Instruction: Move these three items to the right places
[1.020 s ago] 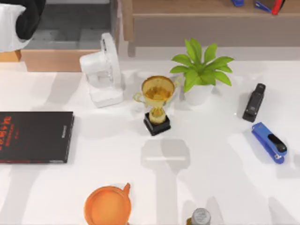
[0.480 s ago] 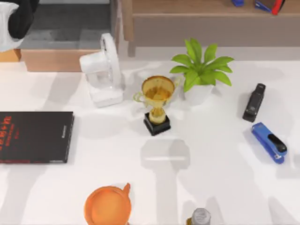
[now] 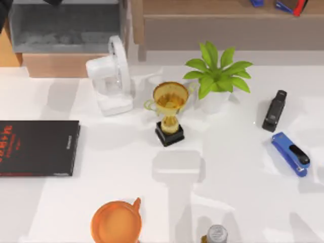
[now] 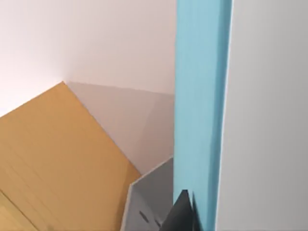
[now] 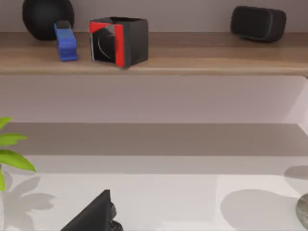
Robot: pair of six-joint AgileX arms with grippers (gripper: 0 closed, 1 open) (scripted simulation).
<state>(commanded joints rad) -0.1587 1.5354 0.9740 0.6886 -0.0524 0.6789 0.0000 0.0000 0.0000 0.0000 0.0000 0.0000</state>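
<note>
Close up in the left wrist view, the thick book stands upright, showing its teal cover (image 4: 199,110) and white page edges (image 4: 267,115). My left gripper (image 4: 190,220) is shut on it, one dark fingertip (image 4: 182,217) pressed against the cover. Below the book are a wooden surface (image 4: 53,163) and the corner of a grey bin (image 4: 149,202). In the top view a sliver of my left arm (image 3: 2,11) sits at the far top-left corner, beside the grey bin (image 3: 66,30). My right arm's wrist view looks across the table toward the back shelf.
A thin black book (image 3: 38,148) lies at the left. A white fan (image 3: 111,76), gold trophy (image 3: 169,111) and potted plant (image 3: 216,76) stand mid-table. A black stapler (image 3: 274,110) and blue stapler (image 3: 290,153) lie at the right. An orange cup (image 3: 115,221) and a bottle (image 3: 216,234) are at the front edge.
My left arm has drawn away toward the top-left corner of the top view, uncovering the grey bin. Nothing on the table has moved.
</note>
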